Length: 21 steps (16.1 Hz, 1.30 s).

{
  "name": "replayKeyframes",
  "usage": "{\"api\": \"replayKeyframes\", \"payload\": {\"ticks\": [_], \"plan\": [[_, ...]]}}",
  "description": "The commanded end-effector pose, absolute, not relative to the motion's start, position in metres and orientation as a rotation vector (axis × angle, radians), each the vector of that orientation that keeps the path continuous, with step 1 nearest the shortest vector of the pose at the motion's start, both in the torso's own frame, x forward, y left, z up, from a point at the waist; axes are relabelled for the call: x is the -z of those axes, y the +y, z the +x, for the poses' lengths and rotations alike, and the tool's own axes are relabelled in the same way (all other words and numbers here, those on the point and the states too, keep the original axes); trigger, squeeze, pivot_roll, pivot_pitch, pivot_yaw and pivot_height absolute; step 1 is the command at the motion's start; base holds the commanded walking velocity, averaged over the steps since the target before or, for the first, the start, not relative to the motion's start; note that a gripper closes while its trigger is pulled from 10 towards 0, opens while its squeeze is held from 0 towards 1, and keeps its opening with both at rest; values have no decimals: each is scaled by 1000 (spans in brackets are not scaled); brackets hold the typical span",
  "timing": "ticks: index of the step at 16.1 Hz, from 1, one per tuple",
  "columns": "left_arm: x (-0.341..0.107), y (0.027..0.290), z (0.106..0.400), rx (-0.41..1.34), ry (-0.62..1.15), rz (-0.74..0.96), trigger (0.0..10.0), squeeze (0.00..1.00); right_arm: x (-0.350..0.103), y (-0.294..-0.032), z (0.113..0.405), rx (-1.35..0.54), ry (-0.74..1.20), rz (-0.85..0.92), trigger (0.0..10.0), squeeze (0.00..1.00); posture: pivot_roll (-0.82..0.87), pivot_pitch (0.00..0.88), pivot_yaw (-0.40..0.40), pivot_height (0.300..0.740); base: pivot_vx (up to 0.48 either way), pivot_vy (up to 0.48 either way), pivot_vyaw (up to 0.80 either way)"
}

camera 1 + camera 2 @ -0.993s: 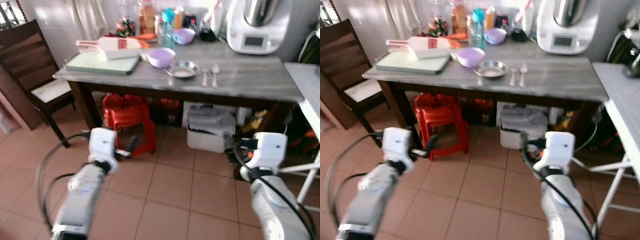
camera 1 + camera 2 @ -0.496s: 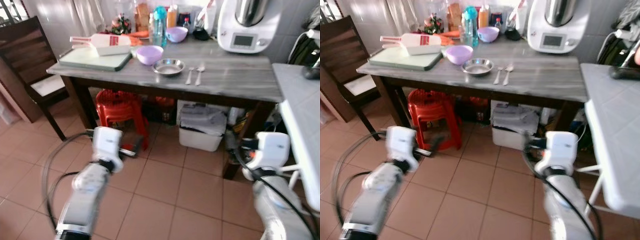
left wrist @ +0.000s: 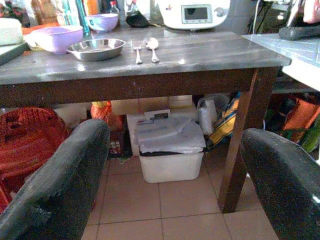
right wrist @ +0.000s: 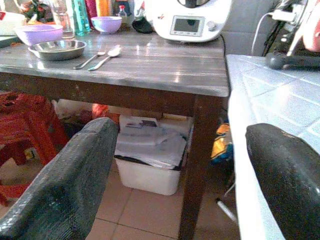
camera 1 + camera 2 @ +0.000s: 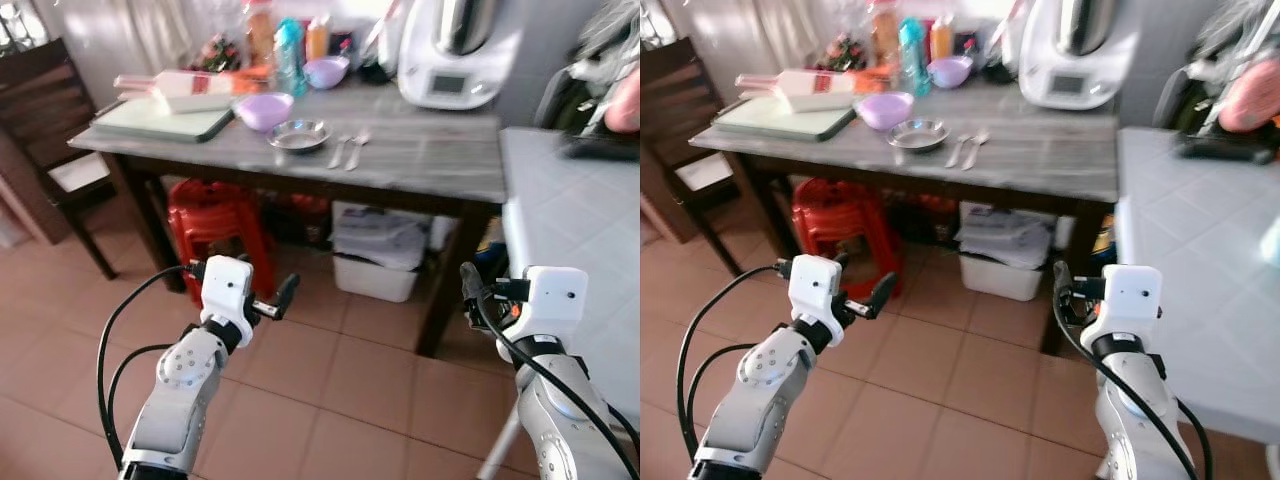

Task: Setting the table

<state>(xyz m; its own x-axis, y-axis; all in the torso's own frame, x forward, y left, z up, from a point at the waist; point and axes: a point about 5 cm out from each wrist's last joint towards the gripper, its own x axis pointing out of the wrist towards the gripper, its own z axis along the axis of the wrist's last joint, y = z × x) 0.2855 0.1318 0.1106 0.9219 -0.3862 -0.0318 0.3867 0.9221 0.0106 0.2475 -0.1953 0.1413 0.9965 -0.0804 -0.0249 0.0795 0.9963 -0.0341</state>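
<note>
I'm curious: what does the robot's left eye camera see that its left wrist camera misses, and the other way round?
Left eye view: a dark wooden chair, a green tray and the right gripper. Left wrist view: the left gripper from behind its open fingers, and something orange past the table leg. Both: steel dish, fork, spoon, purple bowl, red stool, white bin.

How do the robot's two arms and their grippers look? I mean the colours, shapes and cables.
Both arms are silver metal tubes with rounded joints. Each ends in a white, box-shaped wrist block. The left gripper and the right gripper each have two long black fingers with a rough, matte surface and rounded tips. Black cables loop loosely beside the left arm and run along the right arm.
</note>
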Motion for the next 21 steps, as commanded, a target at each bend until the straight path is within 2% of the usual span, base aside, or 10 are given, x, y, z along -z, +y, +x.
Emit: {"api": "replayKeyframes", "payload": {"ticks": [1,4,9,17,21], "plan": [[-111,140,286,374,34,28,10000,0,-146,-189,249,68,-1,-12,10000,0,-57,0,34,740,0,-311,0],[-112,139,287,378,32,27,10000,0,-148,-192,250,94,-5,7,10000,0,-61,0,37,740,0,-309,0],[-111,138,287,381,35,27,10000,0,-146,-193,249,100,4,4,10000,0,-64,0,36,740,0,-309,-713],[-112,134,289,383,30,27,10000,0,-145,-193,249,99,5,-10,10000,0,-59,0,39,740,0,-298,0],[-118,128,290,420,-4,-18,10000,0,-145,-194,252,95,2,-19,10000,0,-57,0,36,740,0,0,0]]}}
